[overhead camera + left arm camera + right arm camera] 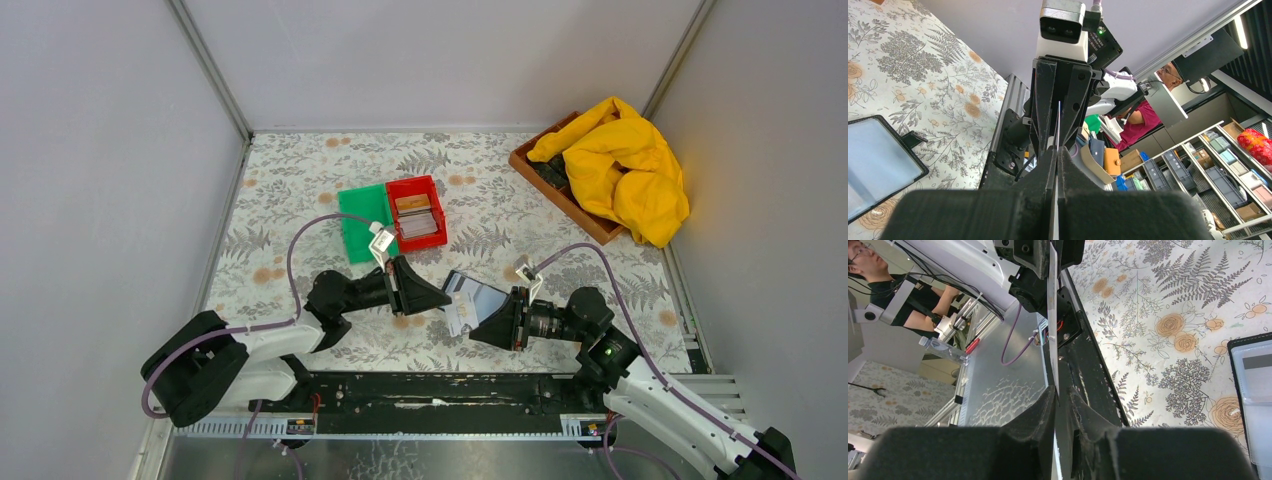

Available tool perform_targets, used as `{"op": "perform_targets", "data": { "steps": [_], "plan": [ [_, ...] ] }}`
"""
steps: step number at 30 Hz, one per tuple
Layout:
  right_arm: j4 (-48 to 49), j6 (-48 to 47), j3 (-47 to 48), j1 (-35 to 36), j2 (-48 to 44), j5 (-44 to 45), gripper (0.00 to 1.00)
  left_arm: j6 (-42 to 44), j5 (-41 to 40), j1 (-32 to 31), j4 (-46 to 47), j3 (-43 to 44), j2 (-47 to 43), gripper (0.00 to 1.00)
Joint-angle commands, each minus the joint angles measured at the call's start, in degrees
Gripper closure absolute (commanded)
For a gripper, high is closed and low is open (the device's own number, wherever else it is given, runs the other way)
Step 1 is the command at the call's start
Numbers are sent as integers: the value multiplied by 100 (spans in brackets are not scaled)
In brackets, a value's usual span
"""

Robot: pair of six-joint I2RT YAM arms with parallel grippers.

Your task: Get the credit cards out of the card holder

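Observation:
A thin white credit card (pixel 457 320) hangs edge-on between the two grippers, well above the table. My left gripper (pixel 447 300) is shut on one end of the card (pixel 1058 125). My right gripper (pixel 472 325) straddles the other end; the card (pixel 1052 315) rests against one finger, and a narrow gap shows at the other finger. The black card holder (pixel 480 297) lies open on the table right behind them, bluish sleeves (pixel 878 160) facing up. Other cards (pixel 418 215) lie in the red bin (pixel 432 198).
A flat green sheet lies against the red bin's left side. At the back right stands a wooden tray (pixel 575 205) with a yellow cloth (pixel 625 165) heaped over it. The black rail (pixel 430 390) with the arm bases runs along the near edge.

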Motion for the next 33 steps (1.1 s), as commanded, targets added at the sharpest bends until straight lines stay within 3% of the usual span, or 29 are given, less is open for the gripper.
{"op": "perform_targets", "data": {
  "steps": [1,19,23,29,33],
  "plan": [
    [292,-48,17,-3,-46,116,80,-43,141,-23,496,-82,18,100],
    [382,-22,-32,1,-72,133,74,-192,175,-20,964,-158,407,100],
    [433,20,-73,1,-68,115,81,-196,160,-21,943,-138,382,100],
    [476,84,-154,1,-109,122,81,-133,141,-20,820,6,392,100],
    [431,67,-161,-4,-154,137,93,-176,175,-20,895,26,455,100]
  ]
}}
